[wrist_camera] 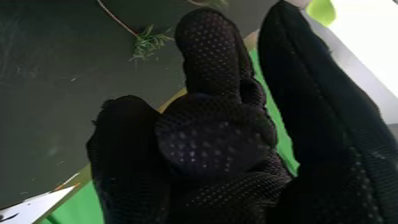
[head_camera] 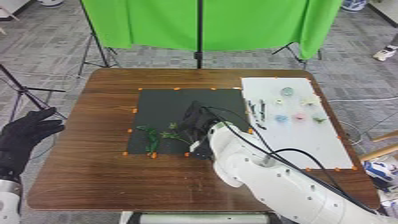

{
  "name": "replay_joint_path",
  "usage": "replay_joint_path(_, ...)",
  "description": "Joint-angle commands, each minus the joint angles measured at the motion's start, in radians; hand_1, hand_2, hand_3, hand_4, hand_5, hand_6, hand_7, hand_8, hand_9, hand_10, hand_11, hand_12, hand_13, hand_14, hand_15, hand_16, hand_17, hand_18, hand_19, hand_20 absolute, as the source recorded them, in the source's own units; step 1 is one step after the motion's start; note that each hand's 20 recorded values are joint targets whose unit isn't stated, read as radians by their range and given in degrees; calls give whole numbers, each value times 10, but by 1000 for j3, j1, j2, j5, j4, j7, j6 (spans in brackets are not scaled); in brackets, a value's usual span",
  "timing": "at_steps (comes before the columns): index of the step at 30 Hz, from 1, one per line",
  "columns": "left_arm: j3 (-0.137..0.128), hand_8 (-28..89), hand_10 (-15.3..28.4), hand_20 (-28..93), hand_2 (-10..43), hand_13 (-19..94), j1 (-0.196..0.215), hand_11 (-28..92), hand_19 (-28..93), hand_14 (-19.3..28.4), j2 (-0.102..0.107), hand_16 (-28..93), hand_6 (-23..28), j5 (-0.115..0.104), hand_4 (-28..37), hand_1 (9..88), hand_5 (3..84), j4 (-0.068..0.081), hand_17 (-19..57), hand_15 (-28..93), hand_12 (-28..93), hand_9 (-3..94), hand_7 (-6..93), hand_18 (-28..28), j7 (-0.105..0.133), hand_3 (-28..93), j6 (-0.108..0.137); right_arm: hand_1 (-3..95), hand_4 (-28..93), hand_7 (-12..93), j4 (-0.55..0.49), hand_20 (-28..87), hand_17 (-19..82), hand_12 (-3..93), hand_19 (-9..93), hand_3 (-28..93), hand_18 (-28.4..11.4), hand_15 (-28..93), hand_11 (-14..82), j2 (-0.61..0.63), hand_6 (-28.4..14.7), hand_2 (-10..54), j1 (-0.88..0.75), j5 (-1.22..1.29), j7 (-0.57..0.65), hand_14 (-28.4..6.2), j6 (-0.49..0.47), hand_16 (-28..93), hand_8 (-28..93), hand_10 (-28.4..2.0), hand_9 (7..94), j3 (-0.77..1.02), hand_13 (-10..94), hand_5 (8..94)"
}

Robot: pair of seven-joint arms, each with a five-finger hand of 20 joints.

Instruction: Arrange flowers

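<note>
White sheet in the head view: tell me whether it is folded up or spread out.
Spread out: the white sheet lies flat on the table, a broad rectangle with small flowers resting on it.

A bare lane runs along the left of a brown wooden table (head_camera: 89, 135), past a square dark mat (head_camera: 155, 107) whose far left also offers room. Green leafy stems (head_camera: 149, 137) block its near left. A white robot arm (head_camera: 258, 172) and black-gloved right hand (head_camera: 201, 122) bar its right side. On the white rectangular board (head_camera: 311, 145), slim dark twigs (head_camera: 259, 111) and small pastel flowers (head_camera: 298, 116) obstruct the far half.
</note>
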Motion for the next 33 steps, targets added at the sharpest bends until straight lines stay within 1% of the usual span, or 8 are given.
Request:
replay_joint_path(1, 0, -46, 164, 195, 159, 429, 8, 187, 195, 201, -4, -9, 73, 9, -283, 213, 481, 3, 125, 224, 115, 507, 76, 154, -16, 654, -20, 538, -63, 247, -30, 383, 765, 222, 884, 500, -56, 618, 355, 32, -66, -95, -23, -113, -34, -13, 23, 185, 180, -123, 937, -1, 937, 825)
replay_joint_path(3, -5, -46, 164, 195, 157, 428, 13, 186, 195, 201, -5, -9, 73, 9, -283, 213, 480, 0, 125, 222, 115, 507, 76, 154, -16, 655, -20, 457, -98, 260, -43, 394, 756, 233, 889, 588, -61, 609, 352, 60, -60, -95, -25, -215, -44, -15, 9, 197, 122, -129, 929, -8, 937, 809)
replay_joint_path(4, -6, -45, 164, 195, 156, 428, 13, 186, 195, 201, -6, -9, 73, 9, -283, 213, 480, 1, 124, 223, 115, 507, 76, 154, -16, 655, -19, 427, -99, 279, -59, 389, 751, 235, 897, 607, -65, 605, 351, 76, -57, -88, -31, -234, -46, -17, -30, 202, 29, -132, 923, 3, 937, 804)
replay_joint_path(6, -10, -45, 164, 195, 153, 427, 17, 186, 195, 201, -8, -8, 73, 7, -283, 214, 480, -2, 124, 223, 115, 507, 75, 154, -15, 655, -17, 338, -100, 310, -83, 383, 725, 227, 919, 623, -82, 581, 306, 102, -47, -34, -36, -249, -34, -29, -79, 216, -68, -149, 904, 13, 937, 778)
replay_joint_path(8, -8, -46, 163, 195, 152, 427, 17, 186, 195, 201, -9, -8, 73, 8, -283, 214, 480, -2, 124, 222, 115, 507, 75, 154, -16, 655, -19, 312, -103, 313, -85, 373, 715, 225, 927, 615, -88, 570, 269, 120, -46, -12, -40, -211, -30, -33, -58, 226, -77, -157, 893, 10, 937, 764)
replay_joint_path(11, -5, -45, 164, 195, 151, 427, 16, 185, 195, 201, -11, -8, 73, 9, -283, 215, 479, 0, 124, 222, 115, 505, 75, 155, -17, 653, -25, 279, -92, 308, -85, 361, 711, 213, 931, 600, -89, 562, 214, 125, -52, 12, -58, -198, -13, -35, -109, 231, -73, -163, 874, 25, 937, 738)
replay_joint_path(17, -9, -44, 164, 195, 150, 426, 15, 184, 195, 201, -10, -7, 72, 8, -283, 215, 476, 0, 123, 221, 115, 505, 75, 154, -15, 652, -25, 258, -89, 308, -98, 353, 709, 180, 932, 583, -89, 561, 155, 127, -70, 31, -88, -139, -12, -39, -151, 227, -62, -176, 841, 42, 937, 711)
replay_joint_path(33, -7, -44, 164, 195, 148, 426, 13, 183, 196, 201, -12, -7, 71, 10, -283, 214, 475, -1, 123, 220, 116, 504, 75, 155, -15, 653, -27, 260, -89, 279, -110, 347, 710, 176, 932, 555, -93, 565, 156, 102, -72, 50, -89, -67, -9, -42, -221, 220, -58, -176, 874, 25, 937, 752)
